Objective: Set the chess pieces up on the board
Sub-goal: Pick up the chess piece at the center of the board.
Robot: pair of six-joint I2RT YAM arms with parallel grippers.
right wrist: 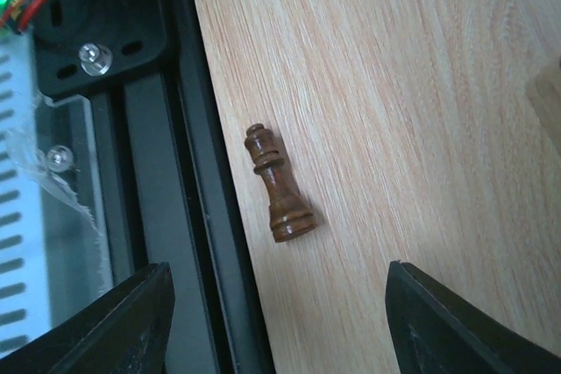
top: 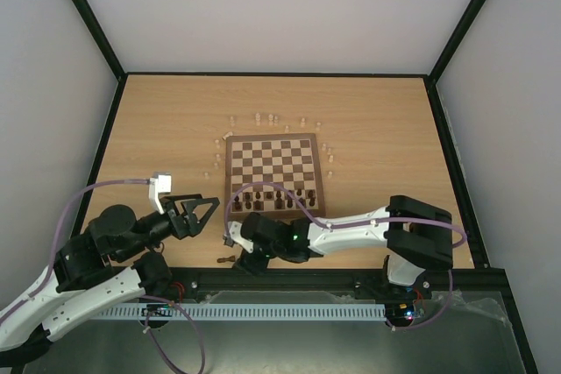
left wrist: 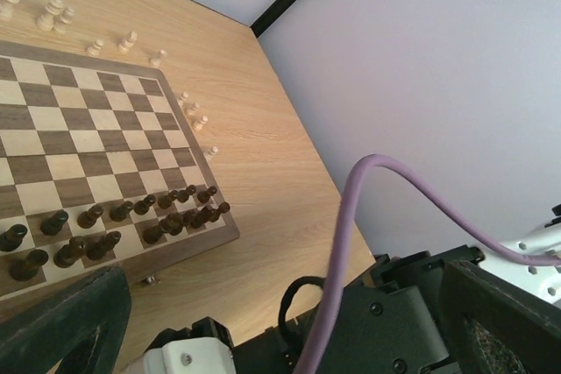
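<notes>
Brown king (right wrist: 279, 188) is off the board, flat on its side on the light wood tabletop (right wrist: 421, 85), just beside the black rail (right wrist: 206, 243) at the near edge. The right gripper (right wrist: 276, 291) hangs over that spot with its jaws spread apart and nothing between them. The king sits just past the fingertips (right wrist: 131, 313) and isn't touched.

From the top view the board (top: 273, 159) is in the middle of the table. The dark pieces (top: 276, 199) are lined up upright on its two nearest rows and the rest of the squares are bare. The pale pieces (top: 263, 118) are all on the table, scattered along the far edge of the board and down both sides, none on a square as far as I can tell.

The left gripper (top: 200, 210) is near the board's near left corner, jaws wide and gripping nothing.
</notes>
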